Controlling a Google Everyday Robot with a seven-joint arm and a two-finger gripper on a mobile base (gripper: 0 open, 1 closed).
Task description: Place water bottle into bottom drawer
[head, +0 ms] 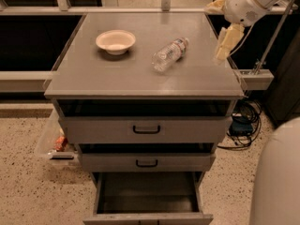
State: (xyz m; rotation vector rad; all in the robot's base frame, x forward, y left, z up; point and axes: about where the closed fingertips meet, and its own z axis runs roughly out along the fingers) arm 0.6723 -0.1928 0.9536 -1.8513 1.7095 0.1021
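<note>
The water bottle (169, 54) lies on its side on the grey cabinet top (140, 76), cap pointing to the back right. My gripper (219, 27) hangs above the top's right edge, to the right of the bottle and apart from it, open and holding nothing. The bottom drawer (147, 217) is pulled out at the foot of the cabinet, and its dark interior shows nothing inside.
A cream bowl (116, 41) stands on the top, left of the bottle. Two shallower drawers (146, 129) with black handles sit slightly ajar above the bottom one. Cables (243, 123) lie on the floor at right, a clear bin (54, 142) at left.
</note>
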